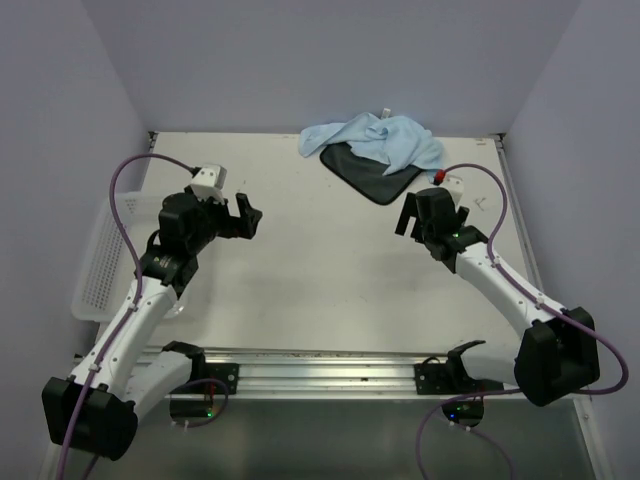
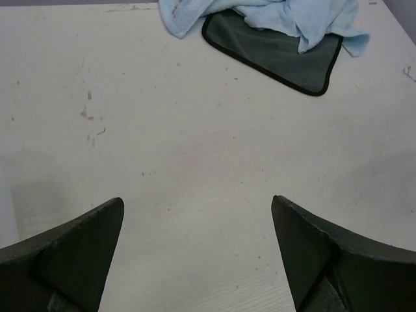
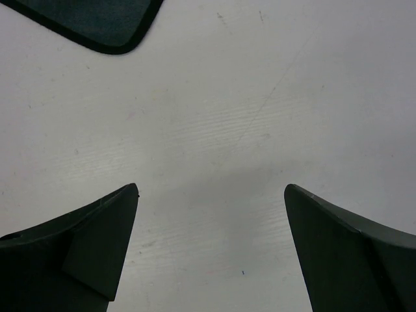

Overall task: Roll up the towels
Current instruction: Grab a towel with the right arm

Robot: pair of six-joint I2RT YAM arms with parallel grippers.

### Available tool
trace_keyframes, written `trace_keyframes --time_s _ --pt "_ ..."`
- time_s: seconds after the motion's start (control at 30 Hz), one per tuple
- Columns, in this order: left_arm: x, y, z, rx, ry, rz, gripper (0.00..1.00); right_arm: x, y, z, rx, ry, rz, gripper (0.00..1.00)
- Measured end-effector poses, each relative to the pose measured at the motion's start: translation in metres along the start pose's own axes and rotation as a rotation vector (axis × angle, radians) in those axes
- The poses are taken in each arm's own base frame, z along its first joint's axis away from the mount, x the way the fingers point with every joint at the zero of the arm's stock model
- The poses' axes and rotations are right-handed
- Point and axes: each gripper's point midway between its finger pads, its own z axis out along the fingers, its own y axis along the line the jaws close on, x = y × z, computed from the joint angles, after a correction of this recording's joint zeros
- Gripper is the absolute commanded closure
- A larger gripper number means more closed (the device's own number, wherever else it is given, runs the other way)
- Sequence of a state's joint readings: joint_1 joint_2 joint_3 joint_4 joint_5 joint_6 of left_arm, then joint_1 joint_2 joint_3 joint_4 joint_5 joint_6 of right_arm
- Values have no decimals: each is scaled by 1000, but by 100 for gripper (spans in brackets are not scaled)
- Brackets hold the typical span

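A light blue towel [image 1: 378,139] lies crumpled at the back of the table, partly over a flat dark grey towel [image 1: 372,174]. Both show in the left wrist view, the blue one [image 2: 286,14] on the dark one [image 2: 286,58]. A corner of the dark towel [image 3: 97,19] shows in the right wrist view. My left gripper [image 1: 248,217] is open and empty over bare table left of centre, well short of the towels. My right gripper [image 1: 408,218] is open and empty just in front of the dark towel's near corner.
A white mesh basket [image 1: 100,255] sits at the table's left edge beside my left arm. A metal rail [image 1: 320,370] runs along the near edge. Grey walls close the back and sides.
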State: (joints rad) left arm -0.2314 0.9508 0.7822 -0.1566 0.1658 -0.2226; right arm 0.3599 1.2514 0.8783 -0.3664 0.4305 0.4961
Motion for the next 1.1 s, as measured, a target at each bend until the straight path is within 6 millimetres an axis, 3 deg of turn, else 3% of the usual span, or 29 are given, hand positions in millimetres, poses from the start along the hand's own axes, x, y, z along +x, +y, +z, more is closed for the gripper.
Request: trace_keyframes --time_s 0.4,0.6,0.77,0.87,1.1 --pt "-3 -1 -3 -1 -13 2 0 13 3 16 15 43 -17 2" --pt "-2 -3 -3 13 -8 1 0 15 30 65 44 101 -4 5" --pt "-1 -5 -2 28 -1 0 0 -7 72 116 34 107 19 11" --pt "0 -7 -2 41 3 -2 0 -29 94 133 16 73 46 12" --pt "4 -11 0 62 18 -3 0 -82 121 168 16 -12 126 18"
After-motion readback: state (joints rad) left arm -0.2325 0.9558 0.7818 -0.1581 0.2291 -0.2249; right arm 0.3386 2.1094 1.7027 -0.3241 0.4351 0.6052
